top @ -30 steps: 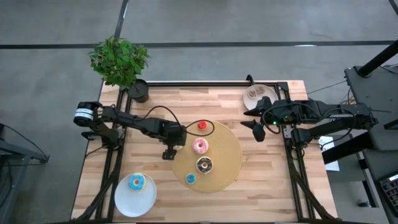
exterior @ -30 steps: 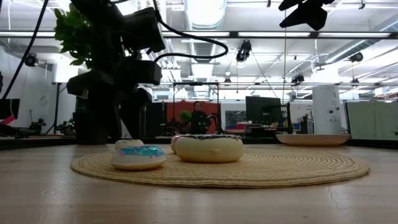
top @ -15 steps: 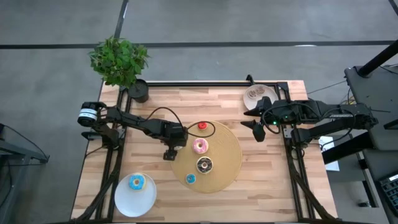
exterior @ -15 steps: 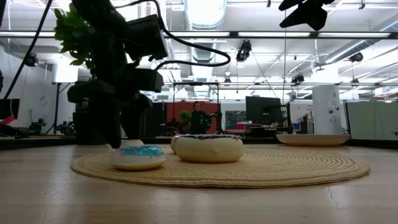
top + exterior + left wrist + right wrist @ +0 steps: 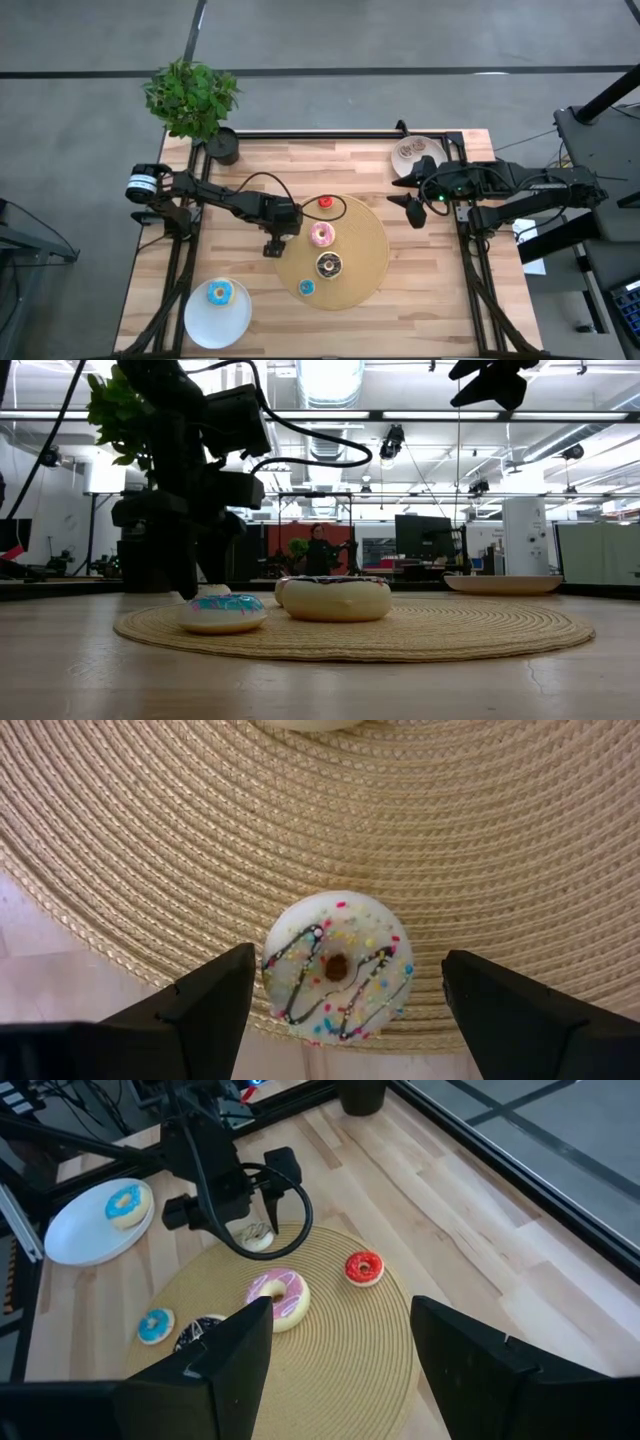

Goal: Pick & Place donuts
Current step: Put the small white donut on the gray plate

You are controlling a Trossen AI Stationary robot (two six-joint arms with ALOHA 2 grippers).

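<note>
Eight donuts: a white one [image 5: 337,980] between the left gripper's [image 5: 272,247] spread fingers, then red [image 5: 325,202], pink [image 5: 321,235], brown [image 5: 329,265] and small blue [image 5: 306,287] beyond it, a bigger blue one [image 5: 219,293] on the left plate [image 5: 200,325], and two small drizzled ones on the other. Two plates; the second [image 5: 398,166] is beside the right gripper [image 5: 408,208]. One mat [image 5: 365,240]. One plant [image 5: 192,98]. Two grippers.

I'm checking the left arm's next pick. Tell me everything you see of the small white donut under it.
The small white donut is a tiny ring with white icing, dark zigzag drizzle and coloured sprinkles, with a dark centre hole. It looks like moulded plastic. It lies flat near the edge of the woven mat, between the fingers of the open left end effector, which do not touch it.
</note>
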